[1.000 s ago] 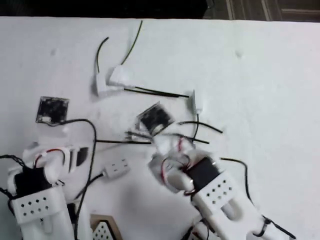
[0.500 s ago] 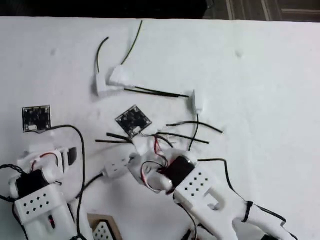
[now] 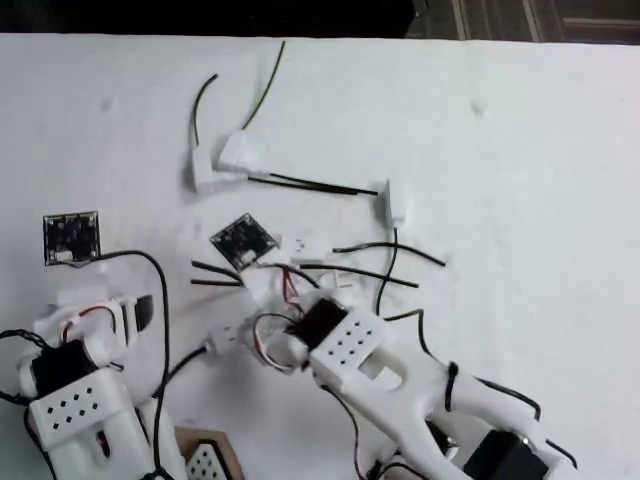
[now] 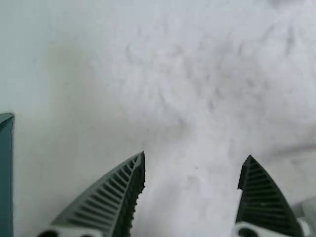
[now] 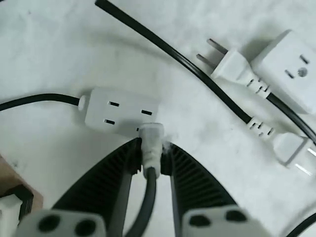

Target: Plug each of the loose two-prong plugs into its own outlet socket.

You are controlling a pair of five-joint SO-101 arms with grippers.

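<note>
White table (image 3: pixel 520 150) with a matte, slightly wrinkled cover. Past the table's far edge there is a dark, unlit strip (image 3: pixel 200 15). Off the table's far right corner is a grey-brown planked surface (image 3: pixel 530 18), floor or panelling, can't tell. Brown board (image 3: pixel 186 438) lies at the table's near edge. Light is even, with soft shadows on the table.

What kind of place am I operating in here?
Probably a robotics test bench, not a home: a white-covered table, two white arms, and loose plugs and an outlet block laid out as practice pieces.
</note>
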